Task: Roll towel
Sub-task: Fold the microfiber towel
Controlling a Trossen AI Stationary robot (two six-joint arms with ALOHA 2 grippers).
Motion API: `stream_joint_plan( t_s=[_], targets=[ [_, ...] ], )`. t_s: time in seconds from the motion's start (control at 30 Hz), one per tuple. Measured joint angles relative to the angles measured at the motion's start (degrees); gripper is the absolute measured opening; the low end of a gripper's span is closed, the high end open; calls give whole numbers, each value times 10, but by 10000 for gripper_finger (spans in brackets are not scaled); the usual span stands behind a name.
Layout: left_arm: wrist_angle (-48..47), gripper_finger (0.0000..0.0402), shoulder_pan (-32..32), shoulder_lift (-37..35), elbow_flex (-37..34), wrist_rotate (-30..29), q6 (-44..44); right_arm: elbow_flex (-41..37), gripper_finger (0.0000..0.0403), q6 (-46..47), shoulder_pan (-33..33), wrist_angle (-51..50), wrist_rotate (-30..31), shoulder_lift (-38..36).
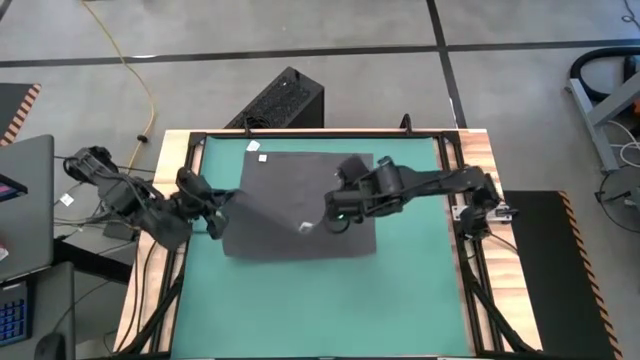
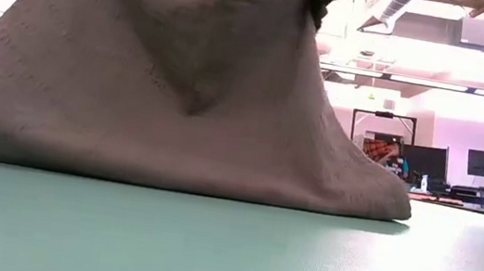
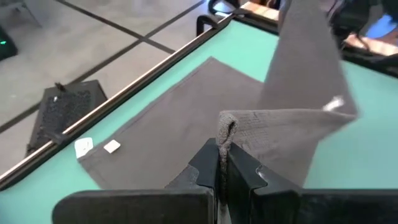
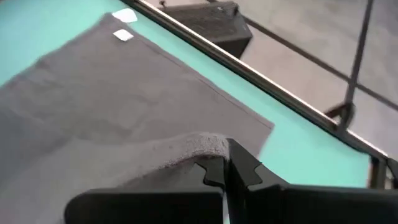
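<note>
The dark grey towel point(image 1: 300, 190) lies on the green mat point(image 1: 300, 300), with part of it raised off the mat between my two grippers. My left gripper point(image 1: 215, 208) is shut on the towel at its left side. My right gripper point(image 1: 335, 218) is shut on the towel toward its right side. In the low view the towel point(image 2: 181, 99) rises like a tent from the mat, its lower edge resting on the mat. A small white tag point(image 3: 336, 104) shows on the raised cloth. The far part of the towel point(image 4: 124, 93) lies flat. My left gripper pinches a corner of the towel point(image 3: 227, 124) between its two fingers, slanting down from the table's left. The corner is held clear of the mat, and the cloth point(image 3: 298, 124) runs from it across to the other arm. My right gripper pinches a folded edge of the towel point(image 4: 208, 146) between its two fingers, slanting down from the table's right. That edge is lifted clear, and the cloth falls from it to the flat part on the mat.
A white slip point(image 1: 253, 147) lies on the mat by the towel's far left corner, and another point(image 1: 264, 157) at the towel's edge. A black box point(image 1: 283, 98) stands on the floor beyond the far edge. Bare mat stretches toward the near edge.
</note>
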Motion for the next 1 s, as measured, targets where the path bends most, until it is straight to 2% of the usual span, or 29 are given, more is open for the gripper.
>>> stream_joint_plan(
  t_s=[0.17,0.27,0.37,0.53,0.63,0.73,1.0],
  targets=[
    [59,0,50,-47,-27,11,49,-139,12,85,2,-2,-23,-96],
    [125,0,78,-61,-77,68,78,-203,12,125,14,3,-23,-139],
    [159,0,99,-62,-121,105,75,-242,12,128,17,22,-34,-162],
    [175,0,119,-60,-145,127,41,-267,12,94,12,60,-72,-155],
    [196,0,121,-55,-137,173,22,-268,12,88,19,69,-90,-140],
    [207,0,112,-55,-114,189,13,-268,12,90,35,73,-107,-134],
    [204,0,64,-55,-68,221,-54,-267,12,212,120,58,-112,-144]
  ],
)
